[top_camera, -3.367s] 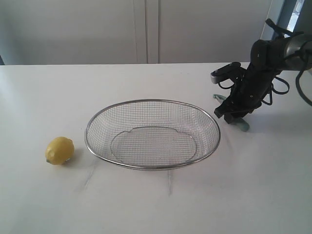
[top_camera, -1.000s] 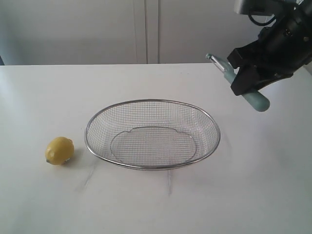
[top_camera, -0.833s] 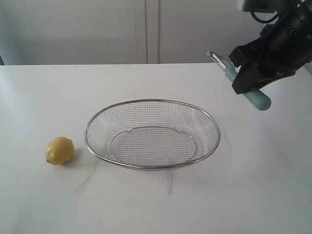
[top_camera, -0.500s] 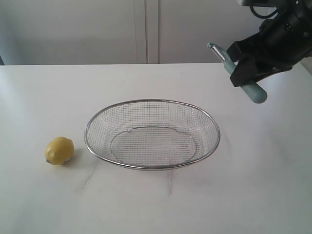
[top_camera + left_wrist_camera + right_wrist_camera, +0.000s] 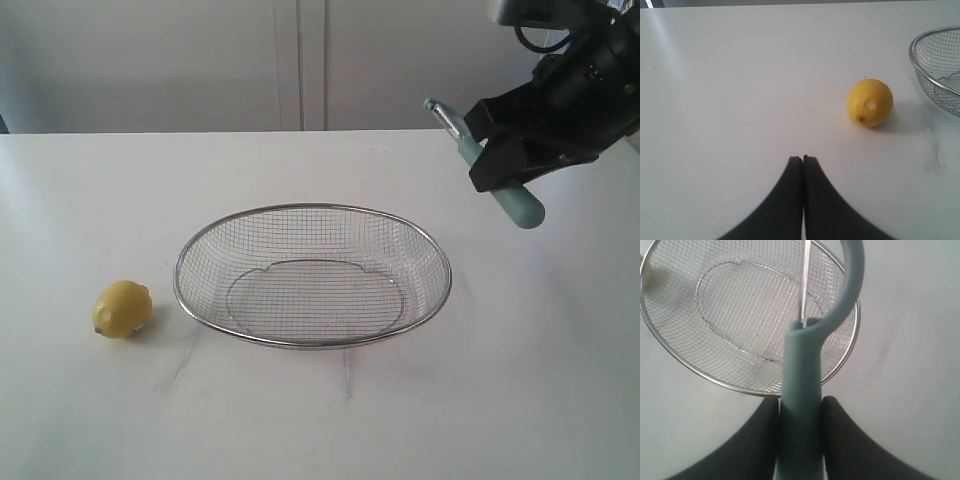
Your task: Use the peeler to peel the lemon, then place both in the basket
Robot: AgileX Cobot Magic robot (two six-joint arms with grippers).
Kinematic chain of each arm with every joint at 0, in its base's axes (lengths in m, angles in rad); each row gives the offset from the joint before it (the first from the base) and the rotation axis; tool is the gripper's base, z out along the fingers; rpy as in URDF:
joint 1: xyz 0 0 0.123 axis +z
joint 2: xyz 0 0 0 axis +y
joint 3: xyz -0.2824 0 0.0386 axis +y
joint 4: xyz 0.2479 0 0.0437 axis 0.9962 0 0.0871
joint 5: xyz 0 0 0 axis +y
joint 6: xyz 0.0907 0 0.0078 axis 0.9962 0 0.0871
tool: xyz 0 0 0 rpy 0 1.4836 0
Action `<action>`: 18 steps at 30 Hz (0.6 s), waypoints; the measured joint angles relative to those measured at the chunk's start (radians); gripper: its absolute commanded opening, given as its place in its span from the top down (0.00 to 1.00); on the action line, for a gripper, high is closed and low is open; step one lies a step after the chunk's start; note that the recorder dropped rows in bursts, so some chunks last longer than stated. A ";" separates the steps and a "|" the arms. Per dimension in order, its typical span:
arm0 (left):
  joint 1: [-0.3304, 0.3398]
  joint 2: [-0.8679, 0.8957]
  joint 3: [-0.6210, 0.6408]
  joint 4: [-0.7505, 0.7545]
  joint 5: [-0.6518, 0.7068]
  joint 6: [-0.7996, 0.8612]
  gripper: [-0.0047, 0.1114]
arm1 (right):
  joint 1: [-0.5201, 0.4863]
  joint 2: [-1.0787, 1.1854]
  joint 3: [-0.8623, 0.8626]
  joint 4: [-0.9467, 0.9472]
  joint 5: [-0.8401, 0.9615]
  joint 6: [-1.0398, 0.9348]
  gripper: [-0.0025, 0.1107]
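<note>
The yellow lemon (image 5: 122, 309) lies on the white table left of the wire mesh basket (image 5: 312, 345). In the left wrist view the lemon (image 5: 870, 102) rests ahead of my left gripper (image 5: 803, 159), whose fingers are pressed together on nothing; the basket's rim (image 5: 920, 70) shows at the edge. That arm is out of the exterior view. My right gripper (image 5: 505, 160) is raised above the table's right side, shut on the teal peeler (image 5: 517, 205). In the right wrist view the peeler handle (image 5: 801, 380) sits between the fingers, its head over the basket (image 5: 715, 382).
A white wall with a vertical seam (image 5: 300, 65) rises behind the table. Bare white tabletop (image 5: 320, 420) stretches in front of the basket and around the lemon.
The right gripper lifted the peeler off the table to well above it. Over the last second it only shifted slightly. Lemon and basket have not moved.
</note>
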 measured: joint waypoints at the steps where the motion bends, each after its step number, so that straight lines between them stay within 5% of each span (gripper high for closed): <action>1: 0.000 0.000 0.000 0.000 0.000 0.000 0.96 | 0.000 -0.014 0.016 0.005 -0.014 0.000 0.98; 18: 0.000 0.000 0.000 0.000 -0.002 0.000 0.96 | 0.000 -0.206 0.230 0.011 -0.084 0.000 0.98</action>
